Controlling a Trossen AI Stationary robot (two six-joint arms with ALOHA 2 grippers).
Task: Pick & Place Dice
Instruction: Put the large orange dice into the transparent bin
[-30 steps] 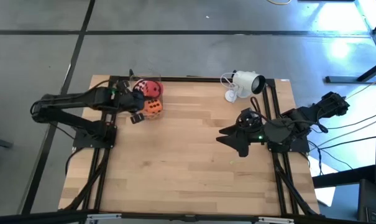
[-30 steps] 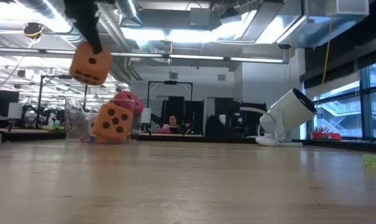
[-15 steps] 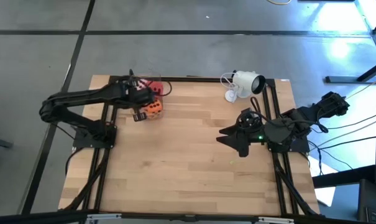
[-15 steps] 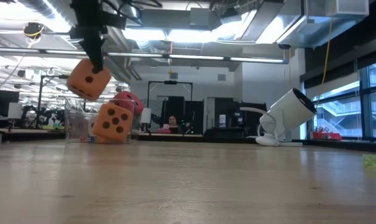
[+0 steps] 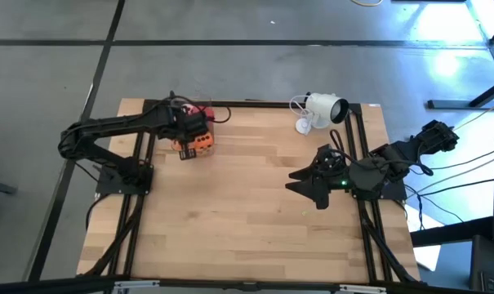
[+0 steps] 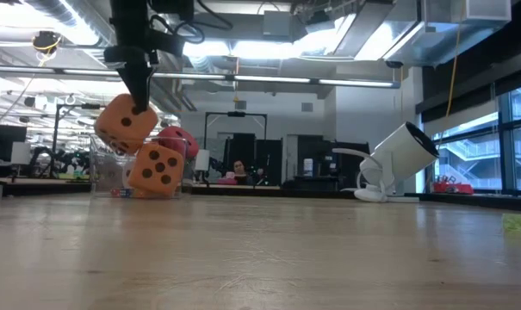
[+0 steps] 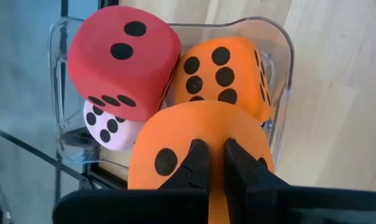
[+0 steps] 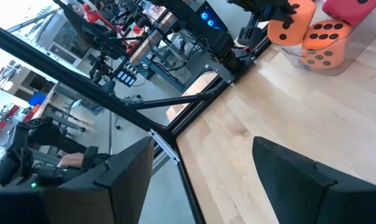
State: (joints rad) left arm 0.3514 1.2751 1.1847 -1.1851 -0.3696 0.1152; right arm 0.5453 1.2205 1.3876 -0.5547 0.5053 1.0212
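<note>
**Left arm lowering an orange die onto a full container**

The left gripper (image 7: 211, 163) pinches the top of an orange die (image 7: 200, 146), its fingers (image 6: 139, 86) closed into the soft foam, and holds it above a clear plastic container (image 7: 281, 56) at the table's (image 5: 255, 204) far left edge. In the container sit a red die (image 7: 122, 62), a second orange die (image 7: 222, 74) and, beneath the red one, a pale pink die (image 7: 107, 127). In the low view the held die (image 6: 125, 125) hangs tilted, just over the second orange die (image 6: 157, 168); whether they touch cannot be told. The right gripper (image 5: 308, 184) waits well apart on the right side, fingers spread and empty, near a white camera (image 5: 324, 109). The container looks nearly full, so a good placement probably needs the die centred over the gap beside the red one and released low, lest it roll off.
</note>
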